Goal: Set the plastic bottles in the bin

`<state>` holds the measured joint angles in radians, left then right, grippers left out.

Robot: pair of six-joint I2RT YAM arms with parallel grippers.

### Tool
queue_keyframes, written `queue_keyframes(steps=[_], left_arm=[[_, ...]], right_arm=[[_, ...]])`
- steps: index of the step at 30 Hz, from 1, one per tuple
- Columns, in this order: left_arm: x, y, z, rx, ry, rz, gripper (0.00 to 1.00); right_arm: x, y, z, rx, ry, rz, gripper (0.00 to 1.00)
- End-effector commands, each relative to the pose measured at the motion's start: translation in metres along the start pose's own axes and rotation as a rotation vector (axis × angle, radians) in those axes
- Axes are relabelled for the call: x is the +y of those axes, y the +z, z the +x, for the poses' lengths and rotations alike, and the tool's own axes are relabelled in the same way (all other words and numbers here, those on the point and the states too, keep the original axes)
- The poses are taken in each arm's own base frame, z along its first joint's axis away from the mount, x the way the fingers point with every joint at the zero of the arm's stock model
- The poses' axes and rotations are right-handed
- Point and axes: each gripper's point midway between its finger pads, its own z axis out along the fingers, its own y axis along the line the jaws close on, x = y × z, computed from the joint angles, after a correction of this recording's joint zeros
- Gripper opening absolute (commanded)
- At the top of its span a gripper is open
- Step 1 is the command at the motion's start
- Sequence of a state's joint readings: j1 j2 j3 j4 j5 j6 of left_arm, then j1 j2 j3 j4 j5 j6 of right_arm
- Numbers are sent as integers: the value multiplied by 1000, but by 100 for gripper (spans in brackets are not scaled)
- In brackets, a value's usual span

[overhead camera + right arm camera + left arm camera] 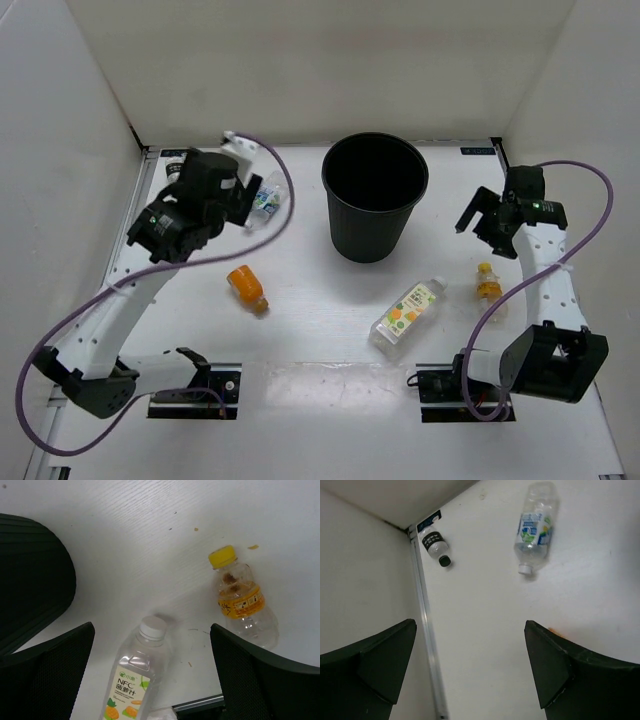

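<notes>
Bin (pixel 375 195) stands upright on the white table (pixel 310 340), mid-width, twd the far edge, mouth up. All bottles lie on their sides on the table, none touching the bin.

Black-cap bottle (pixel 434 544) sits in the far-left corner, right by the side rail. Blue-green label bottle (pixel 534 527) lies nr the far edge, btwn that corner and the bin; clear body, white cap. Orange bottle (pixel 247 287) lies left of centre, closer to the near edge, well apart from the rest. Fruit-label bottle (pixel 132 680) lies right of centre, on the near side of the bin, white cap aimed twd the far-right corner. Yellow-cap bottle (pixel 242 600) lies near it twd the right edge, not touching, w/ an orange label.

Left gripper (pixel 470 625) hangs over the far-left part of the table, jaws spread wide, nothing btwn them; the blue-green label bottle is ahead of its fingers, apart. Right gripper (pixel 152 627) hovers over the right side, btwn bin and right edge, jaws spread wide too, holding nothing. In the right wrist view the fruit-label bottle's cap shows in the gap btwn the fingers, down on the table.
</notes>
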<state>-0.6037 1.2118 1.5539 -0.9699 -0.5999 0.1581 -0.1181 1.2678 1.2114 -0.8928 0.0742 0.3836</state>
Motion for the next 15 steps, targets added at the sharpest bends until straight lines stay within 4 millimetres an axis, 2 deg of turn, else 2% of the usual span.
queue_keyframes(steps=[1, 3, 4, 6, 7, 8, 9, 10, 13, 15], left_arm=[[-33, 14, 9, 8, 459, 57, 100], [-55, 11, 2, -44, 503, 82, 100], [-61, 11, 0, -63, 518, 91, 100], [-74, 17, 0, -81, 590, 139, 100], [-91, 25, 2, -104, 632, 258, 100], [-83, 32, 11, -85, 743, 302, 100], [-90, 40, 21, -57, 805, 361, 100], [-90, 43, 18, -67, 798, 367, 100], [-58, 65, -5, -75, 600, 231, 100], [-41, 77, -4, -54, 567, 182, 100]], right_arm=[[-5, 10, 29, 125, -43, -16, 99], [-11, 17, 34, 164, -44, 19, 99], [-23, 23, 42, 209, -48, 87, 99], [-40, 30, 43, 245, -65, 178, 99], [-48, 34, 42, 249, -81, 218, 99], [-58, 35, 44, 266, -87, 261, 99], [-66, 42, 46, 298, -67, 281, 99], [-65, 43, 52, 336, -55, 268, 99], [-68, 57, 69, 427, -55, 279, 99], [-77, 64, 78, 469, -64, 319, 99]])
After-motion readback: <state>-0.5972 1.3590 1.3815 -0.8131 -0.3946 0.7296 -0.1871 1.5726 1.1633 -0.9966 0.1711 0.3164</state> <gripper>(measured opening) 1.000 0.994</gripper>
